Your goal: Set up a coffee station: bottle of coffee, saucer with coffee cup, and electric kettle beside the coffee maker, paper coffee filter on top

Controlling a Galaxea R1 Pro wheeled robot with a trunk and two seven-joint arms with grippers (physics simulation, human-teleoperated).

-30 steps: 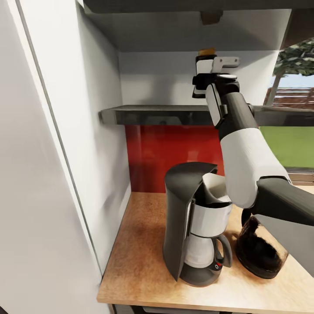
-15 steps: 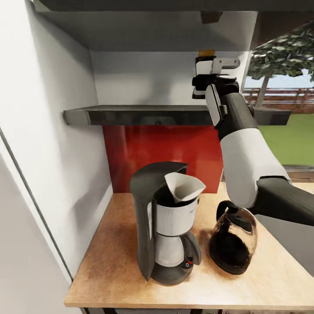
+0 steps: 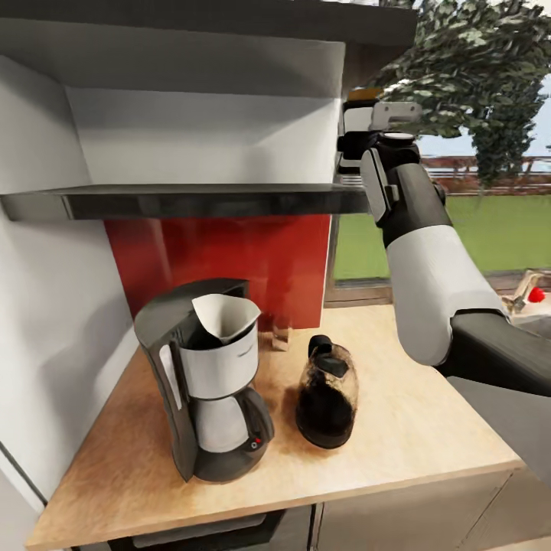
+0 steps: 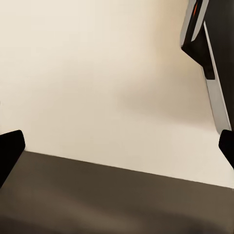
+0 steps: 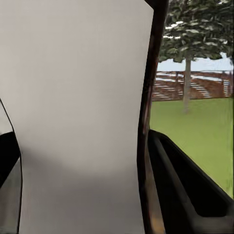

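Right claw [image 3: 360, 130] grips bottle of coffee [image 3: 358, 115] past kitchen shelf [image 3: 191, 200] end.

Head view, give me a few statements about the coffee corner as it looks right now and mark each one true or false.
1. A paper coffee filter sits in the top of the coffee maker. True.
2. The electric kettle stands up on the kitchen shelf. False: it stands on the kitchen countertop, beside the coffee maker.
3. The right end effector is raised to about shelf height or above. True.
4. A saucer with a cup sits between the coffee maker and the kettle. False: no saucer with a cup lies between them.
5. The wall panel behind the coffee maker is blue. False: it is red.
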